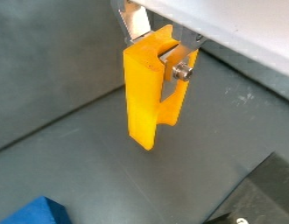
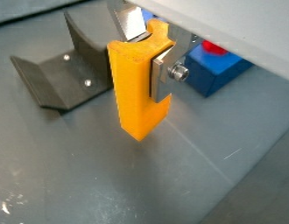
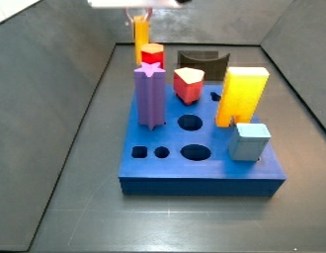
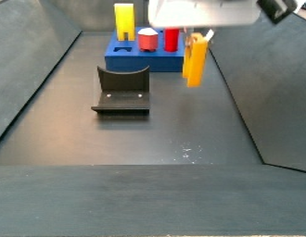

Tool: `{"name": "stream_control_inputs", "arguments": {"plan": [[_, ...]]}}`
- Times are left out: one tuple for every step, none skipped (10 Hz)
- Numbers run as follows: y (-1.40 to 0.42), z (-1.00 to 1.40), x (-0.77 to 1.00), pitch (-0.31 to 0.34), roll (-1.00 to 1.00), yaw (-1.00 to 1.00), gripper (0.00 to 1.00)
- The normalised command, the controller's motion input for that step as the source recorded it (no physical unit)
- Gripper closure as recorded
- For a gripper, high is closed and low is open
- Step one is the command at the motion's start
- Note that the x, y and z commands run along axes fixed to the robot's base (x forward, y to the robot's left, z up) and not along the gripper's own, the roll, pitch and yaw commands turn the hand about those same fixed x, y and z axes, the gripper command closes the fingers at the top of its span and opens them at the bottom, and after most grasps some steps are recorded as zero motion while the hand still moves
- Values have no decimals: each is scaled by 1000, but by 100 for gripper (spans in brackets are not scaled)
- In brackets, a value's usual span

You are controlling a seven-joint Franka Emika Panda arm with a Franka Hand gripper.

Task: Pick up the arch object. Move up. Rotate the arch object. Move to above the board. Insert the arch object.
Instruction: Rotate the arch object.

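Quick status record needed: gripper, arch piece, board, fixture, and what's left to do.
gripper: up off the floor, shut on the arch object
arch object: yellow-orange, hanging lengthwise downward from the fingers, clear of the floor in both wrist views
board: blue slab, carrying several blocks; arch object not above it in a side view
fixture: dark bracket on the floor, between board and camera, nothing in it
floor: grey, bare beneath the arch object
remaining: move to above the board, insert
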Motion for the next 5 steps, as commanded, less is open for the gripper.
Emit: {"name": "stream_control_inputs", "arguments": {"plan": [[58, 1000, -177, 0, 0, 0, 100], [67, 1000, -186, 2, 2, 5, 100], [62, 1000, -178, -10, 6, -1, 100], [55, 1000, -156, -7, 11, -10, 100], [54, 1000, -142, 13, 14, -16, 100]]}}
